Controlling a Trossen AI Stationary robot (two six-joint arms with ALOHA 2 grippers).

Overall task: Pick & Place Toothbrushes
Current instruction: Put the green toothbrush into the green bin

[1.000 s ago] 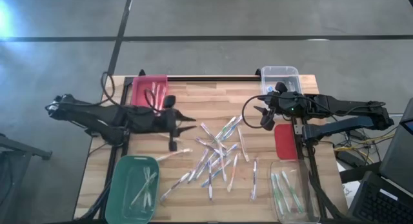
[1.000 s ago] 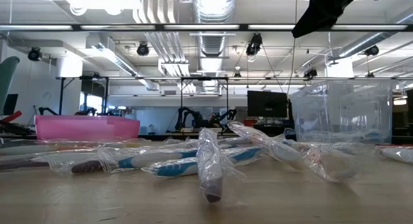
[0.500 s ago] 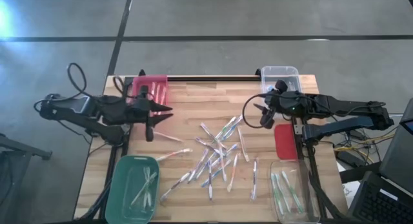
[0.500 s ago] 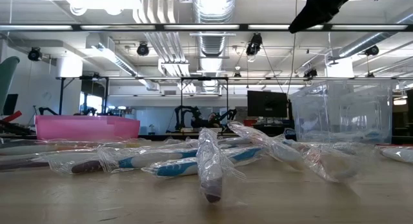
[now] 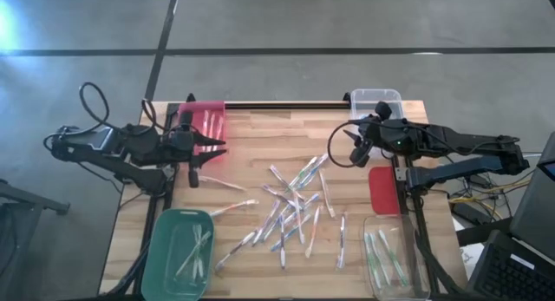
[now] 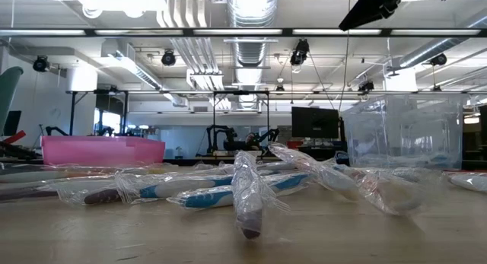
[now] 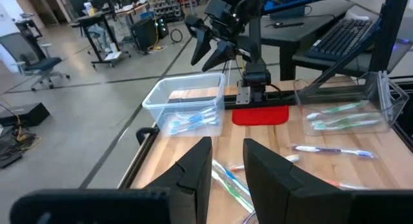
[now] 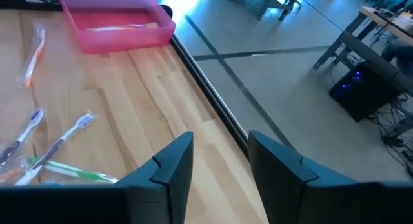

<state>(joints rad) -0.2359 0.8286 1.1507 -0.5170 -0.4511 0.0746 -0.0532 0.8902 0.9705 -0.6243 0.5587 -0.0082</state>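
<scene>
High view: we see the toothbrushes (image 5: pixel 295 210) scattered mid-table, left gripper (image 5: pixel 218 146) by the pink bin (image 5: pixel 201 123), right gripper (image 5: pixel 340 149) near the clear bin (image 5: pixel 376 102). Wrist views: both grippers' fingers apart w/ nothing between.

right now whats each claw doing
left claw: open, empty, by the pink bin
right claw: open, empty, near the clear bin

Grey concrete floor (image 5: pixel 347 23) with dark seam lines. Far off: silver ceiling ducts (image 6: pixel 247 36), strip lights, black monitor (image 6: pixel 314 122). Office chair (image 7: pixel 29 53), keyboard (image 7: pixel 345 37) on desk.
</scene>
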